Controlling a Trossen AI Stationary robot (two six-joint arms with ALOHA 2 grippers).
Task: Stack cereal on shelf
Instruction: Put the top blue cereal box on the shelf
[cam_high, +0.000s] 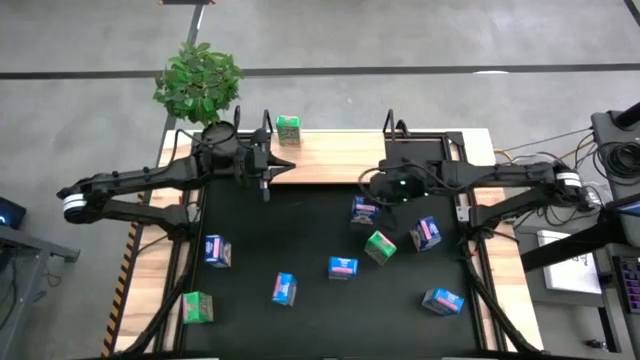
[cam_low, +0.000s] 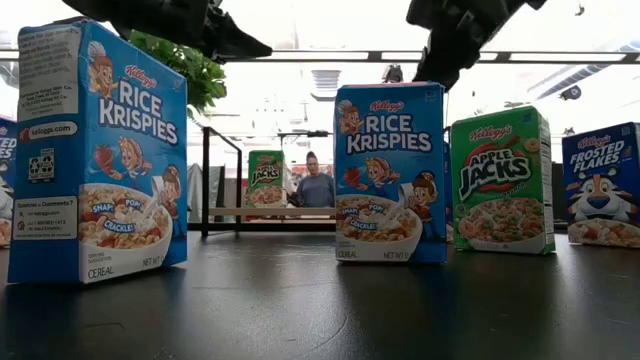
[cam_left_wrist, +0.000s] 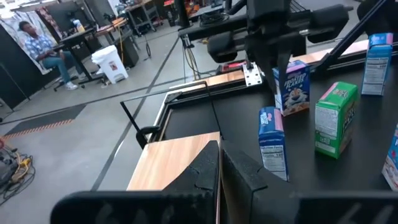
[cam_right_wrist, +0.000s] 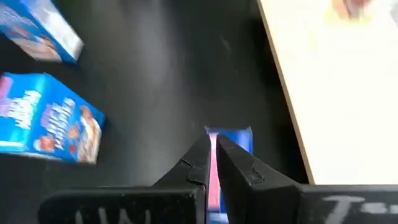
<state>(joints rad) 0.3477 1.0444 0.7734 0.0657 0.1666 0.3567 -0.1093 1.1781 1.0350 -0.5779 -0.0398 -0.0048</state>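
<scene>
Left gripper pressed together, empty, over the shelf. Right gripper fingers together above a blue carton, contact unclear.

One green cereal carton upright on the wood shelf, eight cartons scattered on the black mat.

- Green cereal carton on the light natural-wood shelf.
- Blue Rice Krispies carton, white lettering.
- Green Apple Jacks carton.
- Blue Frosted Flakes carton.
- Black tabletop.
- Green leafy plant.
</scene>
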